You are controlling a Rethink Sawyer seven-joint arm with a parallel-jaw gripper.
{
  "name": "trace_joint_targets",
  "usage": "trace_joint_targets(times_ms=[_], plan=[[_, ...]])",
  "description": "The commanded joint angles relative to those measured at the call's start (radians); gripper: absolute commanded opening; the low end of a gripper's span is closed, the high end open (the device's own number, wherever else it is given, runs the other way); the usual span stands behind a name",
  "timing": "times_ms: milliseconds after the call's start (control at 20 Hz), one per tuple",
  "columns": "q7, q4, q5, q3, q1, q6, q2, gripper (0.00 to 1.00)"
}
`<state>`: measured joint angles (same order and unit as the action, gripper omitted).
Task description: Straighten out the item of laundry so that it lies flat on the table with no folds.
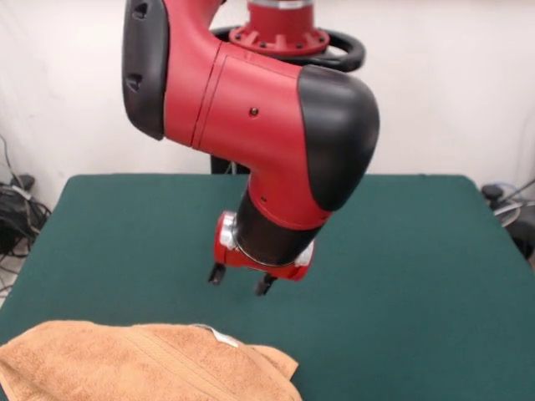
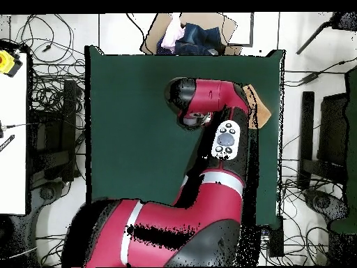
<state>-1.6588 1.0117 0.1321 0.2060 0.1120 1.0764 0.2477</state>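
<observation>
Currently the step in hand reads as the approach: the arm (image 1: 259, 134) is poised over the surface (image 1: 418, 267) but no grasp on the towel (image 1: 142, 363) has been made.

Towel: orange-tan terry hand towel, bunched with visible folds and a woven band running across it, lying at the edge of the surface farthest from the robot's pedestal. A small white care tag (image 1: 221, 337) shows on its upper fold. In the front view it is cut off by the frame, so its full outline cannot be read. In the overhead view only a sliver of the towel (image 2: 254, 112) shows beside the arm's red link; the rest is hidden under the arm.

Tool (image 1: 241, 280): 2 short dark fingertips (image 1: 217, 274) project below the red wrist ring, with a clear gap between them, so the tool is released and carries nothing. It hangs above bare green felt, near the towel but apart from it, on the pedestal side of the towel. No contact with cloth or surface is visible. In the overhead view the tool itself is hidden beneath the arm.

Judgement on next move: the tool needs to travel away from the pedestal toward the towel, descend onto a corner or a raised fold, pinch only 1 layer, then pull outward to spread the cloth. Task is far from done; the folds remain.
</observation>
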Motion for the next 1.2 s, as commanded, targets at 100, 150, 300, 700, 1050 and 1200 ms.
trace_joint_targets(times_ms=[100,150,300,700,1050,1200], plan=[[-0.045,-0.029,0.127,0.046,-0.076,0.126,-0.044,1.00],[-0.034,-0.028,0.151,0.065,-0.090,0.154,-0.042,1.00],[-0.010,-0.022,0.203,0.104,-0.119,0.207,-0.033,1.00],[0.009,-0.029,0.249,0.100,-0.121,0.242,-0.027,1.00],[-0.013,-0.015,0.243,0.077,-0.116,0.205,-0.019,1.00],[-0.028,-0.041,0.240,0.072,-0.117,0.198,-0.034,1.00]])
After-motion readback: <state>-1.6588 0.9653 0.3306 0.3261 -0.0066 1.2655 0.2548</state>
